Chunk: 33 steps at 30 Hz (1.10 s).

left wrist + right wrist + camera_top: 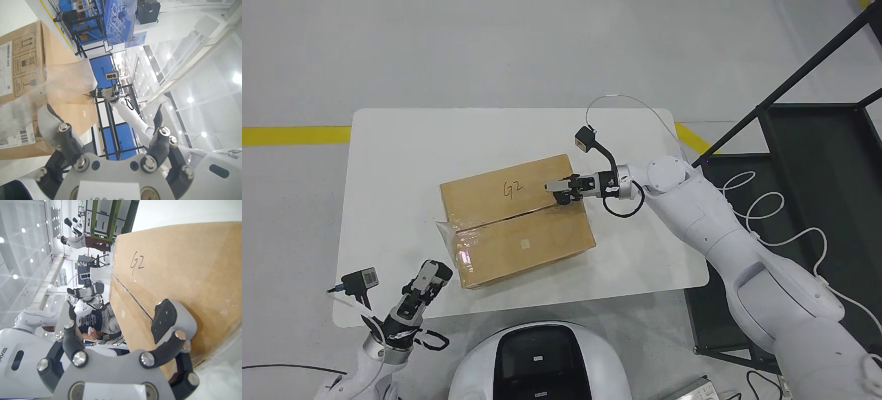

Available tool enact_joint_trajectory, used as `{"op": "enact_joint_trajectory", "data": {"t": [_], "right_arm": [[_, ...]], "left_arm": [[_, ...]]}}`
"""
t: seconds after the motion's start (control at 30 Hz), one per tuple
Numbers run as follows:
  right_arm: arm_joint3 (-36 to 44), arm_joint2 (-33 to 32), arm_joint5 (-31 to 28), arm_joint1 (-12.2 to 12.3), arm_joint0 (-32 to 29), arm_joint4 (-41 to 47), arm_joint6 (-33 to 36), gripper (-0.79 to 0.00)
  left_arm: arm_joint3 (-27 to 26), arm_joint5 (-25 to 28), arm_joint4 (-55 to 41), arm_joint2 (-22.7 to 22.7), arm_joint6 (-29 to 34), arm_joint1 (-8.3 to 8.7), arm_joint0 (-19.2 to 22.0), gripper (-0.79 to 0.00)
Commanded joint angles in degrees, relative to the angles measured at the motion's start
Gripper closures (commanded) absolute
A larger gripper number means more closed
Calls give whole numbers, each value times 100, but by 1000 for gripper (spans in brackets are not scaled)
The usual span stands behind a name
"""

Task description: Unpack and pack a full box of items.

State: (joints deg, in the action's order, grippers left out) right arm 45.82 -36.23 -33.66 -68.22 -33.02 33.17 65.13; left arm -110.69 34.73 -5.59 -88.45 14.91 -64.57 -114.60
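- On the white tabletop (pixel 392 150), in the top view, the brown box (pixel 502 250) is lying shut. Its seam (pixel 512 218) is running the long way across the lid.
- The right gripper (pixel 564 188) is sitting at the end of that seam on the robot's right, up against the box. The left gripper (pixel 432 275) is hanging off the near corner of the box, close but not touching.
- In the left wrist view, the left gripper (pixel 103 121) is standing wide open and holding nothing. The box (pixel 20 62) is sitting just ahead of it. A loose strip of clear tape (pixel 71 79) is sticking out from the box end.
- In the right wrist view, the right gripper (pixel 115 305) is gaping open too, with nothing in it. One finger (pixel 164 319) is lying over the top of the box (pixel 179 262), right beside the seam (pixel 130 294).
- I am guessing the right arm is the nearer one for opening the box. The seam is leading straight away from it toward the left gripper.
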Motion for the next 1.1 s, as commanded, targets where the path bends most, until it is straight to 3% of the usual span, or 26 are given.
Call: {"op": "enact_joint_trajectory", "data": {"t": [0.0,0.63,0.77,0.93,1.07], "right_arm": [[0,0,0,0,0,0,0,-785],[0,0,0,0,0,0,0,-785],[0,0,0,0,0,0,0,-785],[0,0,0,0,0,0,0,-785],[0,0,0,0,0,0,0,-785]], "left_arm": [[0,0,0,0,0,0,0,-785],[-91,-201,-91,-19,-12,-6,-3,-785],[-238,-300,-332,-92,516,29,-194,-785],[-375,-445,-600,-150,1611,106,-396,-785],[-394,-243,-652,-132,2182,146,-506,-785]]}}
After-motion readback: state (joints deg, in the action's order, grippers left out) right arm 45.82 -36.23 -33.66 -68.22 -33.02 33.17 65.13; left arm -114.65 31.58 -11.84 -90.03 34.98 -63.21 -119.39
